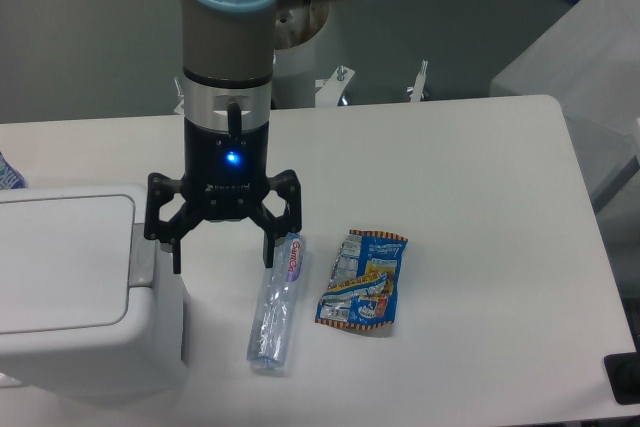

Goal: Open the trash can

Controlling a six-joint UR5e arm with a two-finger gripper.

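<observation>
Trash can, a boxy white plastic bin with lid shut, sat at the counter's 8 o'clock corner. Spread empty, the black claw hung beside its grey tab, above a clear crumpled plastic wrapper; a crinkled foil wrapper lay at 3 o'clock.

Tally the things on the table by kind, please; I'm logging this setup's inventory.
Trash can: 1, white, lid shut
Plastic wrapper: 1, clear, lying flat
Snack wrapper: 1, blue and crumpled
Total: 3

The open gripper hangs between the trash can and the plastic wrapper and is not counted.
</observation>
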